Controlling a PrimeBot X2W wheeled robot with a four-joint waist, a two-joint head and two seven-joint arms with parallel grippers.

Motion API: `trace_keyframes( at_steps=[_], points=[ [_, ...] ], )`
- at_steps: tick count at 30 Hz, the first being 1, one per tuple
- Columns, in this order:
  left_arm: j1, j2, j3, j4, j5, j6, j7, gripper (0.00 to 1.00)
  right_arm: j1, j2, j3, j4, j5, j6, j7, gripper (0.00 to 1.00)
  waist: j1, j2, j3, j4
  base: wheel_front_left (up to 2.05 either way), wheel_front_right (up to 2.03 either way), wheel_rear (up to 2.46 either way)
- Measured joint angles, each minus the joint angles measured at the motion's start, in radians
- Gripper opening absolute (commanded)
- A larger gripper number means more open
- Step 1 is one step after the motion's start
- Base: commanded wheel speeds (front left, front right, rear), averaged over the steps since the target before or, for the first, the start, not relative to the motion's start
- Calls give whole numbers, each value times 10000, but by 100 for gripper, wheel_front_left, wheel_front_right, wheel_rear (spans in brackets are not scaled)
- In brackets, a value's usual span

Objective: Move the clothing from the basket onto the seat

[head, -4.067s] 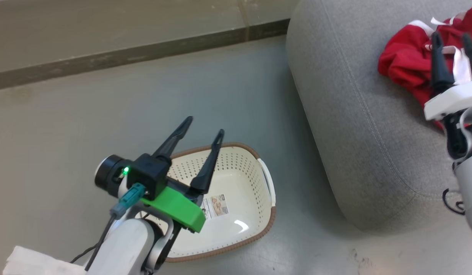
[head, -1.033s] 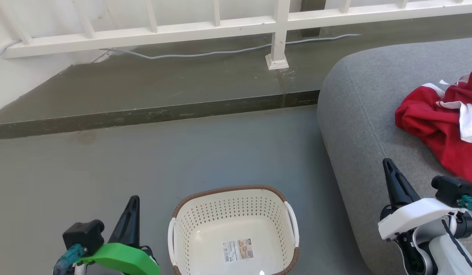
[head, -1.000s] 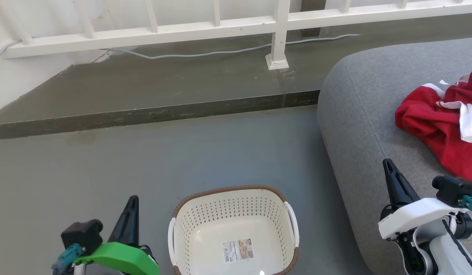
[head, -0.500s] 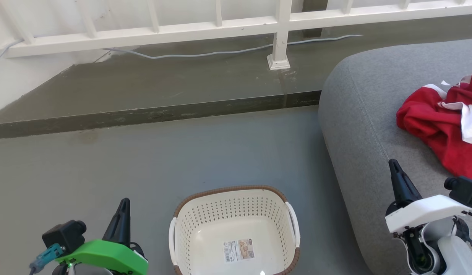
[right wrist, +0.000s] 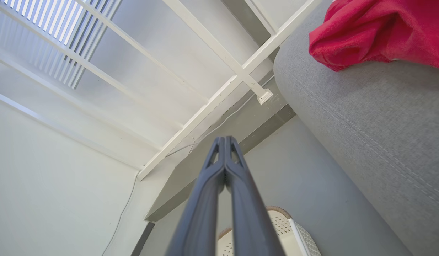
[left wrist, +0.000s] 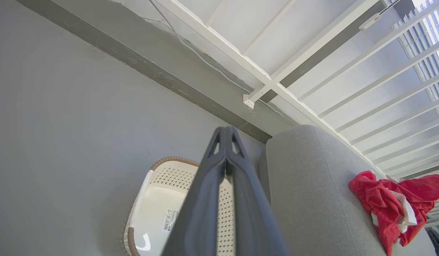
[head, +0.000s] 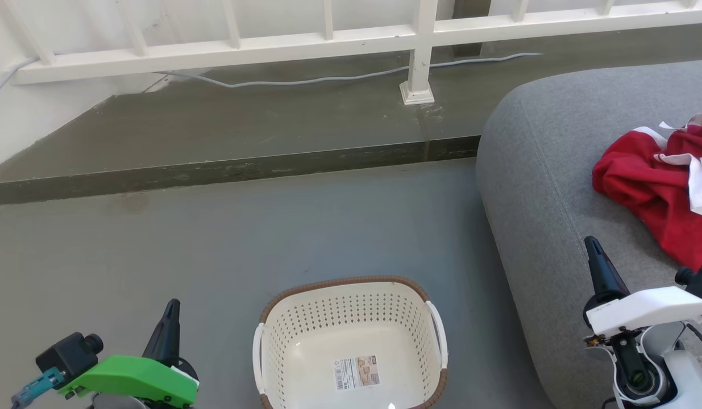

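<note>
Lying crumpled on the large grey woven-fabric seat (head: 544, 187), the soft red clothing with white panels (head: 652, 193) is a loose heap. Its long axis slants toward the head view's right edge, which cuts it off. Left of the seat, on the grey floor (head: 214, 238), the small cream perforated basket with a brown rim (head: 351, 312) stands upright, mouth up, with a label sticker (head: 356, 372) on its bottom. The left gripper (head: 171, 309), fingers pressed together on nothing, is above the floor left of the basket. The right gripper (head: 592, 250), likewise closed and holding nothing, is above the seat, near the clothing but apart from it.
</note>
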Motion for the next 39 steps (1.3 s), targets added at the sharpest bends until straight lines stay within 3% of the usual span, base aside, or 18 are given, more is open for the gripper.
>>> trace_keyframes(
  at_steps=[39],
  points=[
    [-696, -297, 1287, 1066, -4817, -988, 702, 0, -290, 625, -1308, 339, 4832, 405, 1124, 0, 0, 0, -39, 156, 0, 0, 0]
  ],
)
